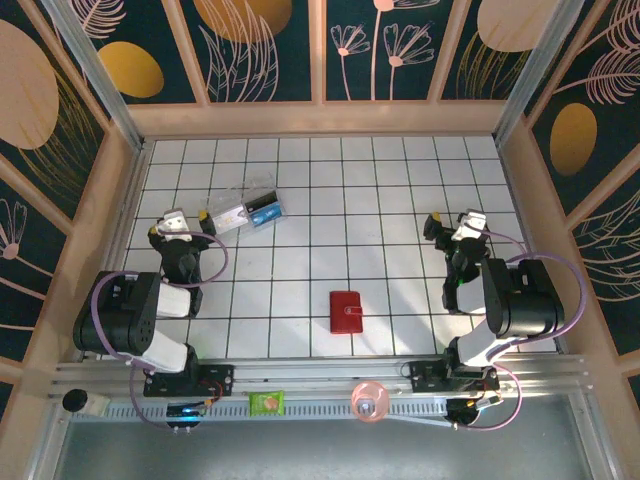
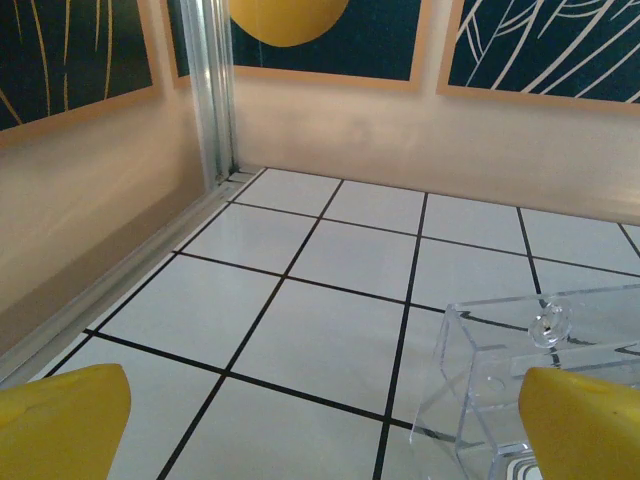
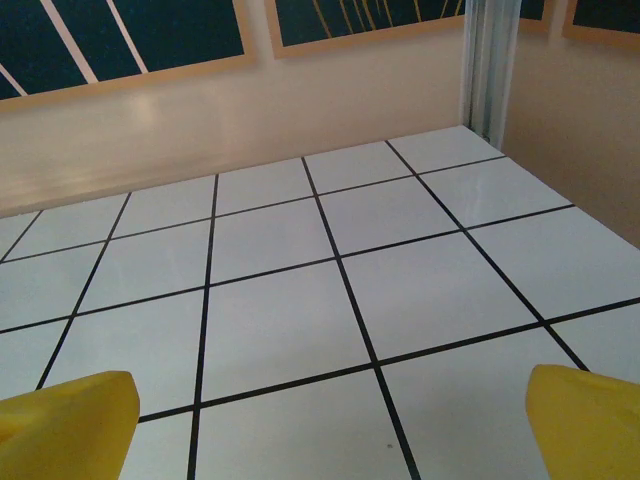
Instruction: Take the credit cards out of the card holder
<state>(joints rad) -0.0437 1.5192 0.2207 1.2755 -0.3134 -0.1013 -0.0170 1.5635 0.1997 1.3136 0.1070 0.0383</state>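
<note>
Both arms hover over the white tiled table (image 1: 380, 200) with their jaws spread wide and nothing between them. The left gripper (image 1: 178, 222) hangs at the table's left side and the right gripper (image 1: 453, 226) at its right, well apart from each other.

The red card holder (image 1: 346, 312) lies closed and flat on the tiles. It sits behind both grippers, toward the arm bases and between the two, somewhat nearer the right gripper, and neither gripper touches it. Any marking on its cover is too small to read.

A clear plastic box (image 1: 243, 212) sits just to the right of the left gripper, holding something blue and something pale. Any print on these cannot be made out.

In the left wrist view the left gripper (image 2: 320, 435) shows its yellow fingers (image 2: 60, 425) at the two lower corners, with the box (image 2: 500, 370) near the right finger. In the right wrist view the right gripper (image 3: 320, 430) is spread above bare tiles.
</note>
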